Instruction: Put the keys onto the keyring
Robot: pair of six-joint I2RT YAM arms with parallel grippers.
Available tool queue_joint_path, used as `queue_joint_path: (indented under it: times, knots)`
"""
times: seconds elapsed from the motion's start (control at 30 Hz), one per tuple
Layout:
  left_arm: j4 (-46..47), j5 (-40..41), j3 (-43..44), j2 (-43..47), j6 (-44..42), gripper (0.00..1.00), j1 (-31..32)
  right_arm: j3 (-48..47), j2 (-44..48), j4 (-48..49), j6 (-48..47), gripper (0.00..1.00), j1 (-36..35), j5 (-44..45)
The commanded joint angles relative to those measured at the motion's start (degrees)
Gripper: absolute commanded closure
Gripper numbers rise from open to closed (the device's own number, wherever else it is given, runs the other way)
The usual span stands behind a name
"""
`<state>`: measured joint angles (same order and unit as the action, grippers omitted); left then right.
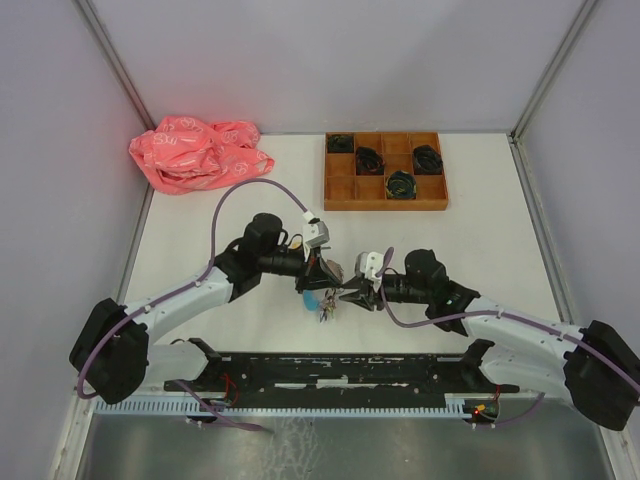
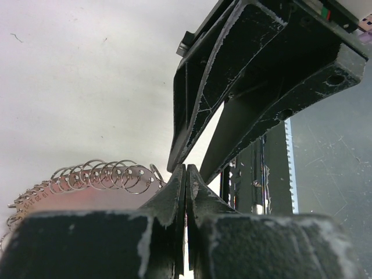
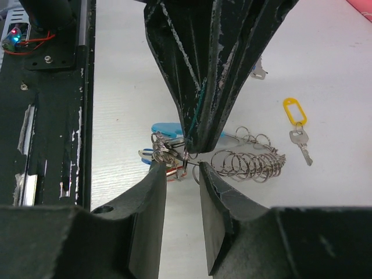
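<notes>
- My left gripper (image 3: 190,147) has its fingers pressed flat together, and the tips come down onto the bunched end of the keyring (image 3: 244,161). They nip a thin ring there.
- My right gripper (image 3: 183,172) is narrowly open and holds nothing. Its two fingers sit either side of that same bunch, tip to tip with my left.
- The keyring hangs from my left fingertips above the white table (image 1: 480,250) between my two wrists. Its light-blue piece is beside the bunch and its loose rings fan out away from it.
- One key (image 3: 298,137) with a yellow tag lies flat, apart from the keyring.
- A wooden tray (image 1: 385,204) and a pink bag (image 1: 198,152) sit at the far side.
</notes>
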<state>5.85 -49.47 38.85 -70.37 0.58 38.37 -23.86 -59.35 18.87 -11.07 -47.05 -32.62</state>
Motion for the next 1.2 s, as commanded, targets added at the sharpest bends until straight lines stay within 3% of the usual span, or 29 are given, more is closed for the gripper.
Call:
queue_joint_path:
  times: [0.0,0.47,0.73,1.17]
  knots:
    - [2.0,0.2,1.9,0.5,-0.1,0.97,0.3,0.1,-0.9,6.3,2.8,0.63,-0.8,4.1]
    - [1.9,0.4,2.3,0.6,-0.2,0.97,0.4,-0.2,-3.8,7.3,4.3,0.76,-1.3,1.9]
    - [-0.6,2.5,2.4,1.7,-1.3,0.97,0.4,-0.3,-2.7,6.2,4.5,0.98,-1.3,4.1]
    - [-5.3,10.0,-1.6,6.2,0.0,0.97,0.3,0.1,4.0,6.6,1.1,0.99,-1.3,7.2]
